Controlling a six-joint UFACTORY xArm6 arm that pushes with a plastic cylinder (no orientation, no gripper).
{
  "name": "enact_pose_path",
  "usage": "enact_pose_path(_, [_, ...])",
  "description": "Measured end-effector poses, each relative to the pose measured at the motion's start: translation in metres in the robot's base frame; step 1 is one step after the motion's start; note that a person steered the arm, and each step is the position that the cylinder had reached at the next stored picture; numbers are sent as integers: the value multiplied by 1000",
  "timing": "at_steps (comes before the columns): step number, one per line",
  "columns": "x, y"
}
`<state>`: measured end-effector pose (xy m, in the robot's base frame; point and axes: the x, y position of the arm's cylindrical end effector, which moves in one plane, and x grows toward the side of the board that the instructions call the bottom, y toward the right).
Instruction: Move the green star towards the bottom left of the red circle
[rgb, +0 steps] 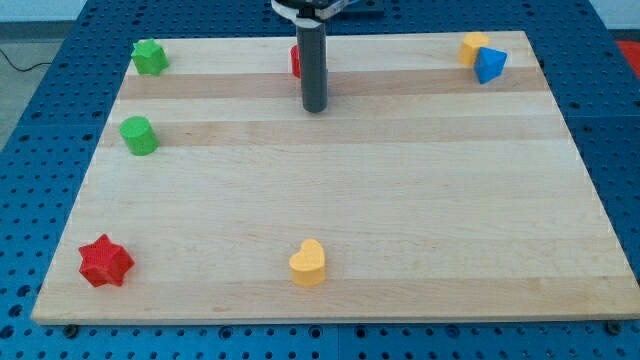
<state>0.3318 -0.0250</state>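
Eight small plastic blocks sit on the pale wooden table (350, 200). The green star block (150, 57) lies in the top left corner. My tip (316, 108) holds nothing, resting near the top edge, partly hiding the red circle block (296, 61).

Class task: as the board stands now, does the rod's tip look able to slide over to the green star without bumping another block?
Probably yes. My tip sits near the top middle, beside the red block. The green star lies at top left, with bare board between; the green cylinder sits lower.
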Motion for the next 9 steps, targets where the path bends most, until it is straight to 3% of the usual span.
enact_pose_path(2, [-38, 0])
enact_pose_path(3, [-17, -12])
enact_pose_path(6, [-39, -244])
enact_pose_path(7, [-39, -280])
enact_pose_path(9, [-82, -279])
